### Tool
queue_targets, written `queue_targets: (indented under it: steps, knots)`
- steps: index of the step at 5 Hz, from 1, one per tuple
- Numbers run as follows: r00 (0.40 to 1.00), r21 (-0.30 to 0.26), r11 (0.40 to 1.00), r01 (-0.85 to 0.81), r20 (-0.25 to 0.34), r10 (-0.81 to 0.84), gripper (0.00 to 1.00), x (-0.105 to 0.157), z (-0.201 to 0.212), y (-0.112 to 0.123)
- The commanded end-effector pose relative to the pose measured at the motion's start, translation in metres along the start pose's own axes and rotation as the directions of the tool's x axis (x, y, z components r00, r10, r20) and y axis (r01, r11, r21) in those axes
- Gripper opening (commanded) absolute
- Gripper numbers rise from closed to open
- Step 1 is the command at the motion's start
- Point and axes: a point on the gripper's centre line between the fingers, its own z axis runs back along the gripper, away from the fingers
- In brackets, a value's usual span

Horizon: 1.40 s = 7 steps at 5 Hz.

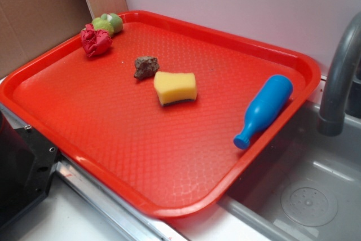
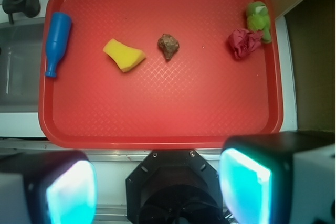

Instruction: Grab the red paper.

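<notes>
At the tray's point(image 2: 157, 140) far-right corner, touching the green plush toy point(image 2: 258, 17), the red paper point(image 2: 243, 42) is lying ungrasped, so you are only beginning the approach, your pincer point(image 2: 157, 187) hanging spread and empty, well short of it.

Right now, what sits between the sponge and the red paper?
Only the brown rock, in both views, between the yellow sponge and the red paper.

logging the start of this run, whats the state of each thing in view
red paper: crumpled, on the tray, touching the green plush toy
green plush toy: lying by the rim
blue bottle: lying on its side
yellow sponge: flat, free
brown rock: free
gripper: fingers apart, empty
</notes>
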Motion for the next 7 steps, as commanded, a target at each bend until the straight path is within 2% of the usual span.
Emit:
queue_targets:
  steps: [1,2,3,4,5,7]
  knots:
    - [1.0,0.0,1.0,0.0,0.0,0.0,1.0,0.0,0.0,0.0]
    - [0.984,0.036,0.985,-0.168,0.064,0.165,1.0,0.017,-0.035,0.037]
    - [0.951,0.046,0.955,-0.294,0.111,0.287,1.0,0.028,-0.068,0.074]
    - [0.922,0.063,0.924,-0.377,0.12,0.368,1.0,0.071,-0.112,0.079]
    - [0.894,0.082,0.892,-0.444,0.11,0.435,1.0,0.117,-0.139,0.092]
    - [0.894,0.082,0.892,-0.444,0.11,0.435,1.0,0.117,-0.139,0.092]
